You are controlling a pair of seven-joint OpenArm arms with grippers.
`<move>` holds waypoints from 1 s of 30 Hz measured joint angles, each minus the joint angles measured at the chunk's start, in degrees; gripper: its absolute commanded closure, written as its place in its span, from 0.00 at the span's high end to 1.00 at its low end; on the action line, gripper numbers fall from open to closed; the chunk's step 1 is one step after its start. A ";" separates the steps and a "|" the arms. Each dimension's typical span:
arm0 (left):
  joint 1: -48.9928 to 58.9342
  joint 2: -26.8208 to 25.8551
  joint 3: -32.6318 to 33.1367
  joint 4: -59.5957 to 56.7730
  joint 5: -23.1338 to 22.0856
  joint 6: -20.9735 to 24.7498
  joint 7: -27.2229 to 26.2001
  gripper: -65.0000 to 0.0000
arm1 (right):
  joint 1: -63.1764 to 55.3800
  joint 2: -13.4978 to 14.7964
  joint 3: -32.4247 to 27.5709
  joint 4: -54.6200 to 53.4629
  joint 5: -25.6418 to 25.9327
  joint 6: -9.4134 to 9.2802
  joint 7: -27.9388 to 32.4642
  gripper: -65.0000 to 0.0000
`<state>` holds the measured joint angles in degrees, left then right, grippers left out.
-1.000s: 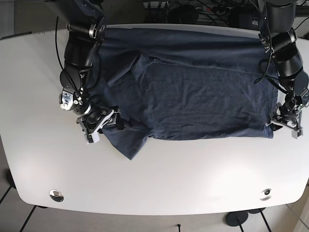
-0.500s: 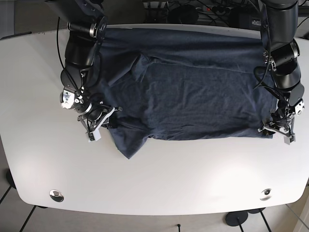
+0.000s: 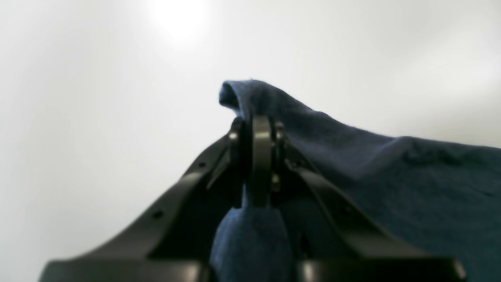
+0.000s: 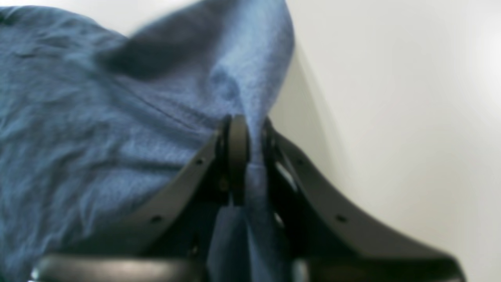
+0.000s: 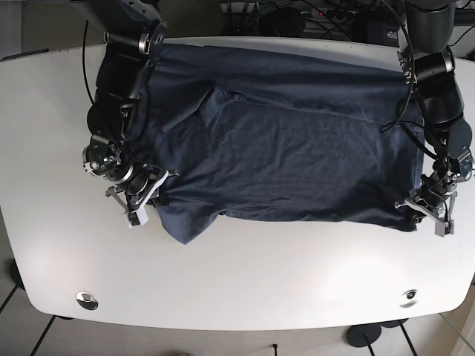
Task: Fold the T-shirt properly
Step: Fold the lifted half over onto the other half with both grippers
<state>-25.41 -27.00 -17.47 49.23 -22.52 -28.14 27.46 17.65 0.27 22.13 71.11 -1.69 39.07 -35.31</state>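
The shirt (image 5: pixel 282 141) lies spread over the upper middle of the table (image 5: pixel 245 282). The right gripper (image 5: pixel 145 194), at lower left, is clamped on its hem; the left gripper (image 5: pixel 429 206), at lower right, pinches the opposite corner. Bare table fills the lower frame.

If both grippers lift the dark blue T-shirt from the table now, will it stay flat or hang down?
The T-shirt will probably sag in the middle: it lies wrinkled and bunches into folds where the left gripper and right gripper pinch it. It looks thin and light, so lifting should be easy, though loose edges may trail.
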 measured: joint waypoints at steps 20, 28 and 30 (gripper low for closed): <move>31.34 0.33 -13.09 32.72 -15.67 -0.24 13.27 0.00 | -25.86 -2.93 3.15 38.14 1.07 1.07 -11.82 0.03; 35.78 0.13 -13.38 32.79 -15.67 -0.44 13.25 0.00 | -32.70 -4.28 6.32 38.34 7.39 1.03 -11.85 0.22; 36.06 -0.22 -11.76 32.79 -15.28 0.00 13.27 0.11 | -33.46 -4.24 6.36 38.40 7.50 0.96 -11.85 0.47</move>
<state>10.66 -27.22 -29.23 82.02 -37.80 -28.14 40.73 -15.81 -3.97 28.49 109.51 5.80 40.03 -47.16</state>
